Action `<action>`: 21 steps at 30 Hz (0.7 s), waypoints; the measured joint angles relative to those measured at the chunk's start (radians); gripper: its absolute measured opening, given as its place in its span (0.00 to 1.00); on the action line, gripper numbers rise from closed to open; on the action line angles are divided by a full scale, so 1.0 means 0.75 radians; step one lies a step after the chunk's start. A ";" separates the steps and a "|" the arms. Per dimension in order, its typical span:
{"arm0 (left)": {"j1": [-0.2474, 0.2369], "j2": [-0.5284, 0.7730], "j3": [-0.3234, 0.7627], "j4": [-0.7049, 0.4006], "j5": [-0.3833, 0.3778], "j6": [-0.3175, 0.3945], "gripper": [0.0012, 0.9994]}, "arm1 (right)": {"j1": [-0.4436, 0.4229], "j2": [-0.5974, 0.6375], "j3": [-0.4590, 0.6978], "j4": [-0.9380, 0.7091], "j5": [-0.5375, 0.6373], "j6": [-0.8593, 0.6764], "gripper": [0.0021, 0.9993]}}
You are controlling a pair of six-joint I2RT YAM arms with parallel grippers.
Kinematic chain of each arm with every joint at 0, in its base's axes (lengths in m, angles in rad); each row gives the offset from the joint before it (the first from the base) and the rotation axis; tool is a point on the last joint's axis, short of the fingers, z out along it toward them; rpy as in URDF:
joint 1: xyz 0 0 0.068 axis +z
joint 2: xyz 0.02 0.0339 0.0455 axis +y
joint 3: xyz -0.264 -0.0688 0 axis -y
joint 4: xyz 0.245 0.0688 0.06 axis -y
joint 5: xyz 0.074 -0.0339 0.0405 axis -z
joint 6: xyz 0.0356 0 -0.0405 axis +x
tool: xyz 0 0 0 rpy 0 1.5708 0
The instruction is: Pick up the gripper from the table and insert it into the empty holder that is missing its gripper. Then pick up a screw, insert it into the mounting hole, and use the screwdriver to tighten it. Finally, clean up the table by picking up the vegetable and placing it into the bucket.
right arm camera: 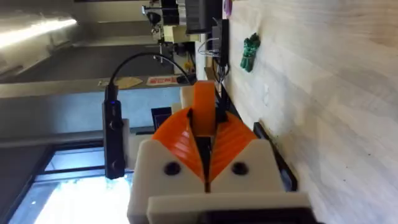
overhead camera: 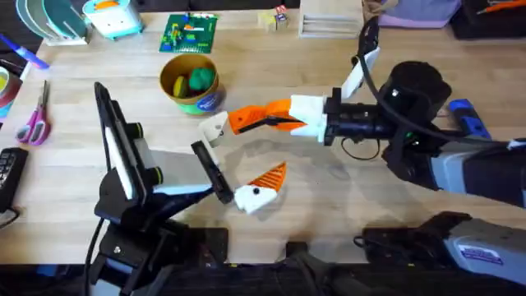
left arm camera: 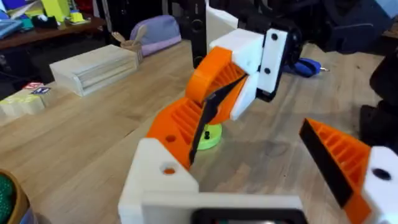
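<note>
Pink scissors (overhead camera: 34,119) far left; green board (overhead camera: 189,33), wooden block (left arm camera: 94,68) at back.
</note>
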 joint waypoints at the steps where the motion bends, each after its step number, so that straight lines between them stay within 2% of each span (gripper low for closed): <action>1: 0.001 0.000 0.000 0.000 -0.005 0.000 0.99 | 0.003 0.007 -0.001 0.028 0.002 0.017 0.01; 5: 0.001 -0.001 0.000 0.001 -0.004 0.002 0.99 | 0.008 0.010 -0.001 0.119 0.001 0.061 0.01; 21: 0.001 -0.001 0.000 0.001 -0.004 0.000 0.99 | 0.007 0.010 -0.004 0.085 -0.067 0.060 0.01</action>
